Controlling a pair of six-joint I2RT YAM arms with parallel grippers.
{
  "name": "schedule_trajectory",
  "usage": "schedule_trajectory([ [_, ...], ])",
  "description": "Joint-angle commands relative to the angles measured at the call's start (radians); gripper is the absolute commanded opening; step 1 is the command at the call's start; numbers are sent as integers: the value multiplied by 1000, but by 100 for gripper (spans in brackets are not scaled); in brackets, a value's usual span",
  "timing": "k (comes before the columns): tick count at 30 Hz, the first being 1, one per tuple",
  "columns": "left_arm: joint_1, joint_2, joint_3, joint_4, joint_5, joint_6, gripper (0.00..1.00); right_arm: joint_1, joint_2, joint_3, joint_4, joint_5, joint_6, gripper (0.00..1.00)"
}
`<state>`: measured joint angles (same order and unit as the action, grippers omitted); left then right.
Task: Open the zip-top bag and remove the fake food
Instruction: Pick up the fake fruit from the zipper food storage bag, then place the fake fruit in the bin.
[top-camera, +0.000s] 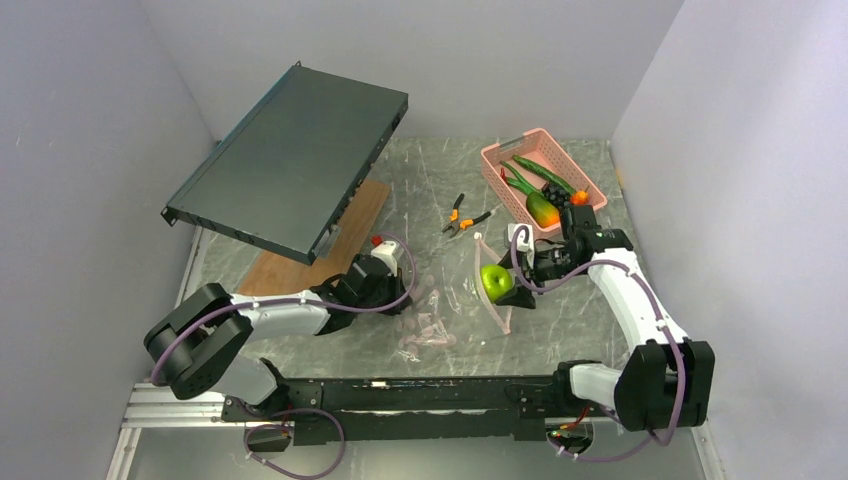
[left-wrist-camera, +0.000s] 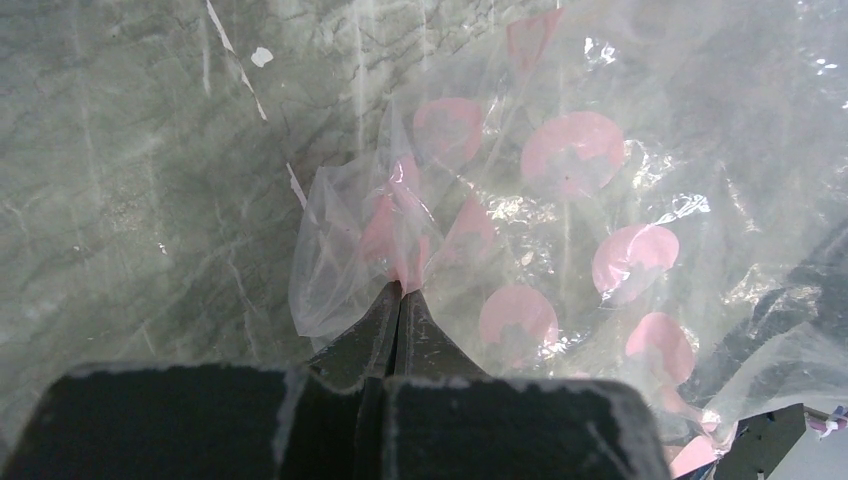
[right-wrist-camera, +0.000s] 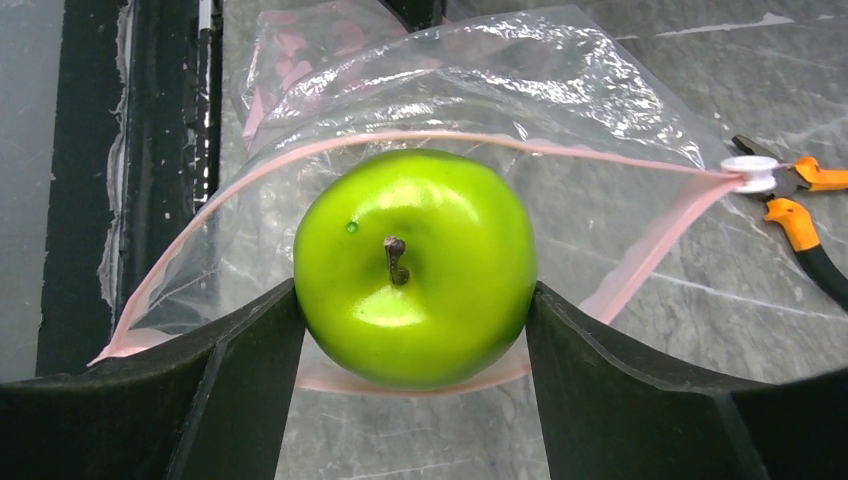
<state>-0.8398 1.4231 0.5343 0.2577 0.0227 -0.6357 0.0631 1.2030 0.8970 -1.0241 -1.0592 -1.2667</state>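
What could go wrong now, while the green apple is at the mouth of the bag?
The glossy green plastic apple is round and smooth; the right pincer touches only its sides, so it may slip.
The clear crinkly zip-top bag is held by the left pincer on one thin fold; the film may pull free.

Grey marbled surface (top-camera: 420, 180): bears pink basket (top-camera: 495, 180) far right, orange-handled pliers (top-camera: 462, 217) nearby, wooden board (top-camera: 300, 262) left, zip-top bag (top-camera: 430, 325) seemingly resting mid-front.
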Motion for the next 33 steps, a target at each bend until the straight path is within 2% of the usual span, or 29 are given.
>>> schedule_trajectory([
  [1,3,-34,-12,8,-20,15,0,-28,-36,34,16,-68,0,12],
  [22,5,-59,-26,-7,-50,18,0,-247,-140,15,137,-228,174,12],
  [29,5,-65,-34,0,-55,18,0,-342,-200,-36,332,-299,391,12],
  [33,4,-67,-31,0,-53,20,0,-382,-236,-100,542,-271,625,12],
])
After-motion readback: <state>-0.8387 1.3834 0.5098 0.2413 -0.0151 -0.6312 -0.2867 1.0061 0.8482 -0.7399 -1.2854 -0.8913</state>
